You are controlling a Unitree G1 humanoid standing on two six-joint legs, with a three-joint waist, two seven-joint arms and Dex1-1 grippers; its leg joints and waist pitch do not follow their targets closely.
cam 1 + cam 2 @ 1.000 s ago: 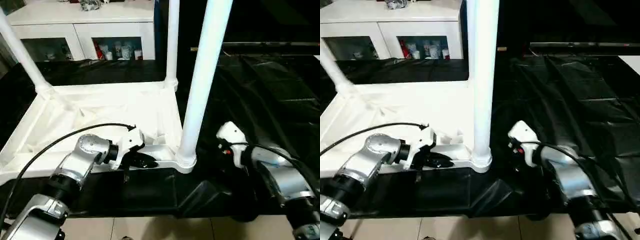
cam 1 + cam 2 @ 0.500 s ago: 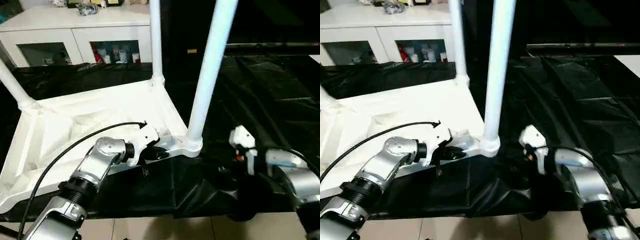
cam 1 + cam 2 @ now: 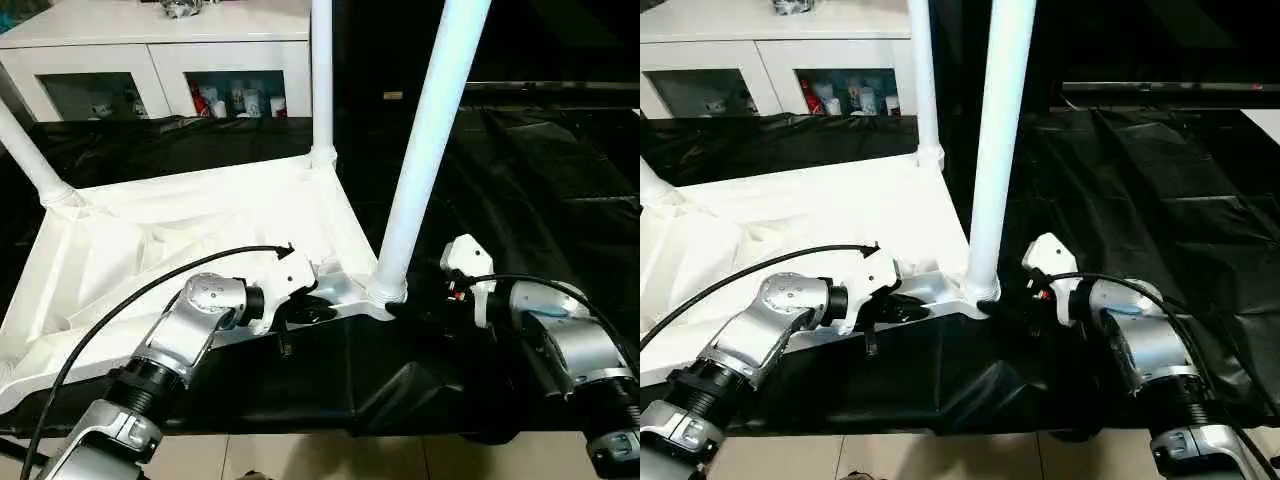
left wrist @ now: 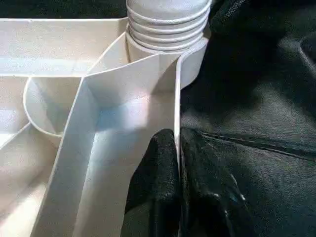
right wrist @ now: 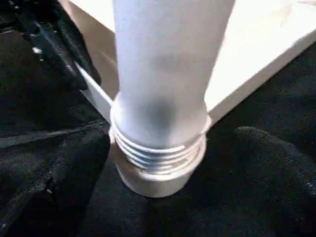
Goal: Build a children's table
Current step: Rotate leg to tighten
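Left hand (image 4: 177, 163): clenched on the near rim wall of the top, one finger (image 4: 153, 182) inside the wall and one outside; judged to be steadying the piece against turning.
Right hand (image 5: 163, 163): spread either side of the near leg's threaded base; one finger (image 5: 269, 153) showed dark beside the collar, apart from it; not gripping, judged either to be closing in to twist or just let go.
Top (image 3: 190, 225): white plastic, lay upside down with ribs up, its near edge at the front of the black tabletop, so sockets faced upward for the legs.
Near leg (image 3: 425, 150): stood upright in the near right corner socket; several thread rings were exposed above the socket, so judged not fully screwed home.
Far right leg (image 3: 321, 80): upright in its corner.
Far left leg (image 3: 30, 150): seated, leaning outward.
Fourth corner: cannot tell.
Black tabletop (image 3: 530, 180): draped in wrinkled cloth, carried the whole assembly.
Cabinet (image 3: 150, 60): white, glass doors, well behind.
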